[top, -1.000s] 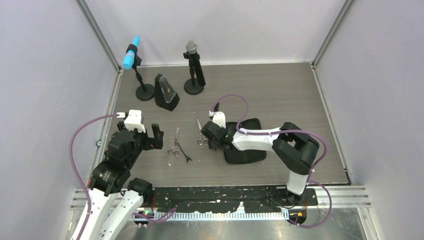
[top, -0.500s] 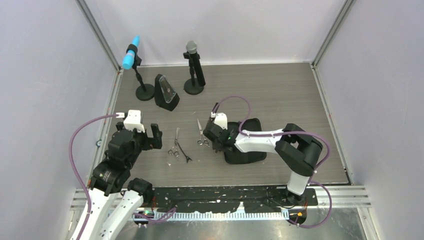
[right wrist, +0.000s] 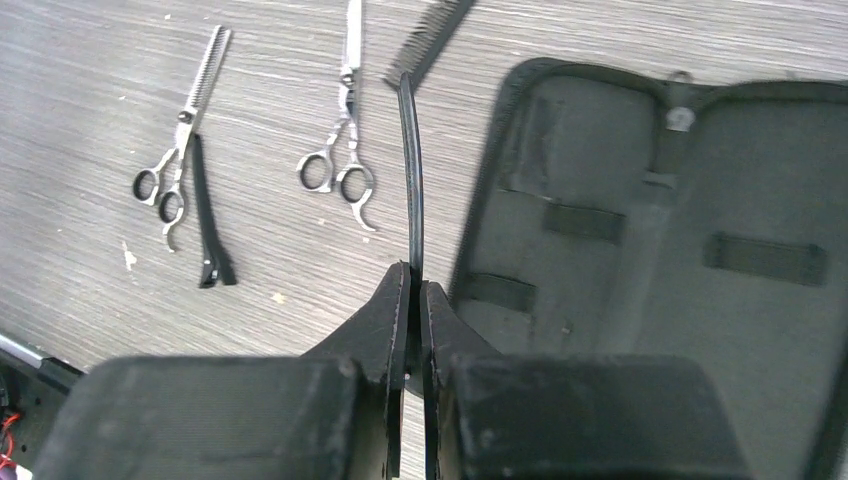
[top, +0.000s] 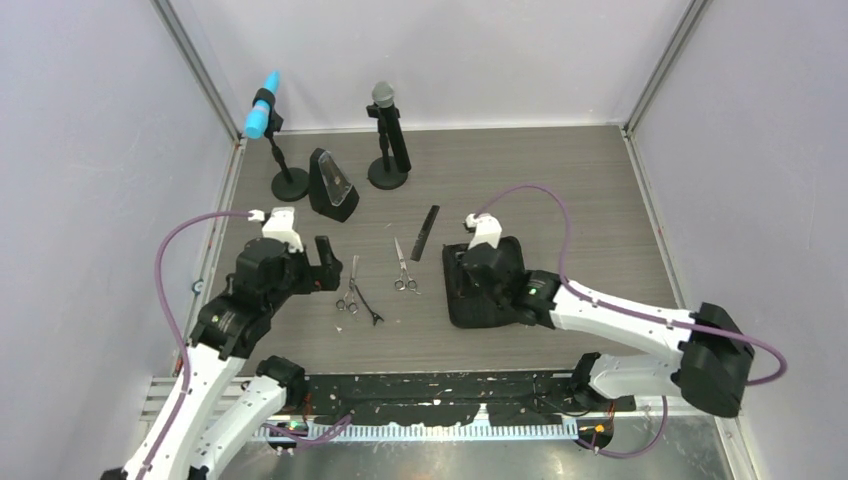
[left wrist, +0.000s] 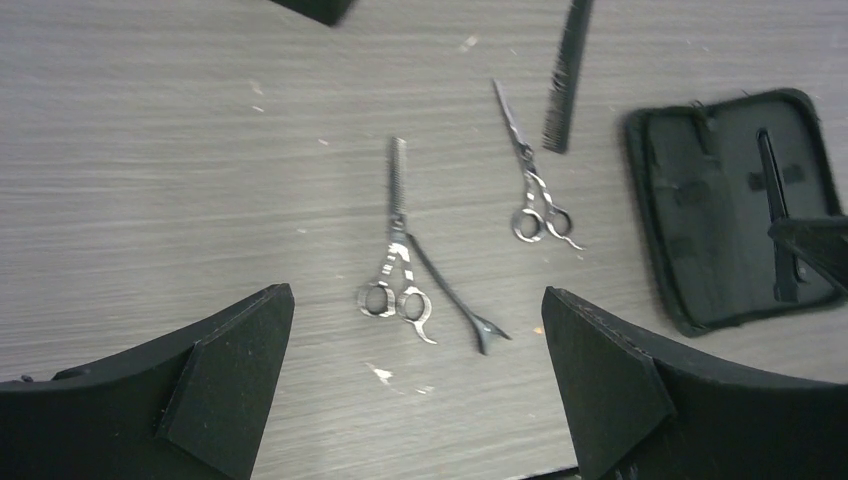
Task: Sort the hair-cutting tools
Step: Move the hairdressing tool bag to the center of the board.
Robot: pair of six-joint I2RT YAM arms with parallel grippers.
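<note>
My right gripper (right wrist: 413, 278) is shut on a thin black hair clip (right wrist: 409, 170), held over the left edge of the open black pouch (right wrist: 690, 200). From above, that gripper (top: 465, 268) sits on the pouch's (top: 500, 300) left side. Two silver scissors (top: 350, 285) (top: 403, 266), another hair clip (top: 369, 306) and the black comb (top: 427, 231) lie on the table. My left gripper (left wrist: 415, 300) is open above the near scissors (left wrist: 396, 240) and the loose clip (left wrist: 452, 305), touching neither. Farther off in the left wrist view lie the other scissors (left wrist: 530, 175) and the comb (left wrist: 568, 70).
Two microphones on round bases, one blue-headed (top: 262, 118) and one grey-headed (top: 384, 98), stand at the back left. A black wedge-shaped stand (top: 333, 187) sits between them. Enclosure walls close in the left, right and rear table edges.
My right gripper shut on a hair clip beside the middle scissors and carried it right, over the pouch. That uncovered the comb. The left arm shifted slightly forward and right.
</note>
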